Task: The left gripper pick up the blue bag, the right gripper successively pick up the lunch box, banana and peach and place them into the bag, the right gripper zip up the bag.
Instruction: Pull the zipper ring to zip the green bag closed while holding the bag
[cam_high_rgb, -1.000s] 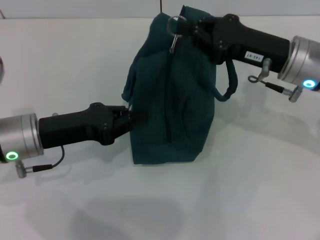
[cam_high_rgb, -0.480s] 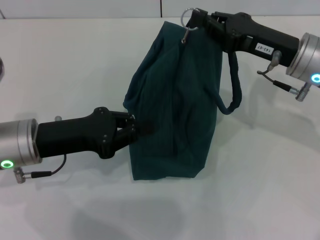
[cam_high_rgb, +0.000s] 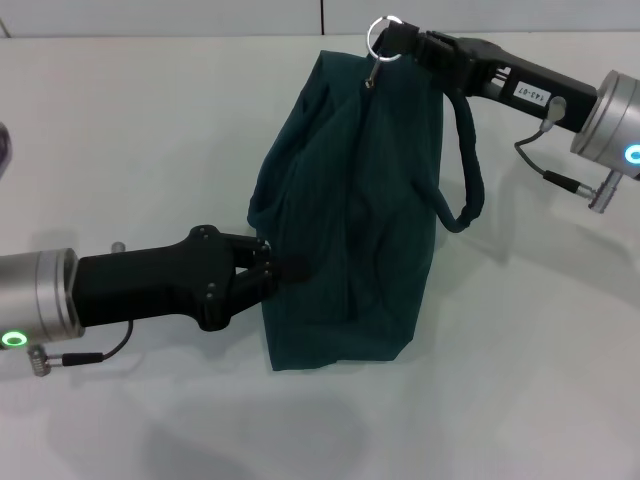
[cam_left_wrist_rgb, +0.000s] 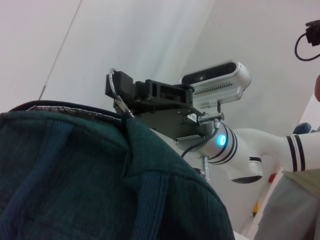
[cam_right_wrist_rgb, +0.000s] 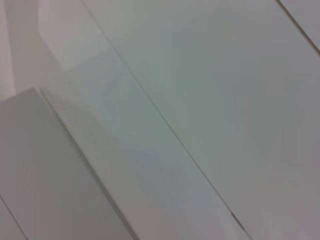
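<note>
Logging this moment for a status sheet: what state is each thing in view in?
blue bag: upright on the table, mouth not zipped shut
zipper pull: at the bag's top far end, held by the right gripper
loop handle: hanging loose on the bag's right side
left gripper: shut on the bag's left side
right gripper: shut on the zipper pull

small white label on the right arm, digits too small to read
</note>
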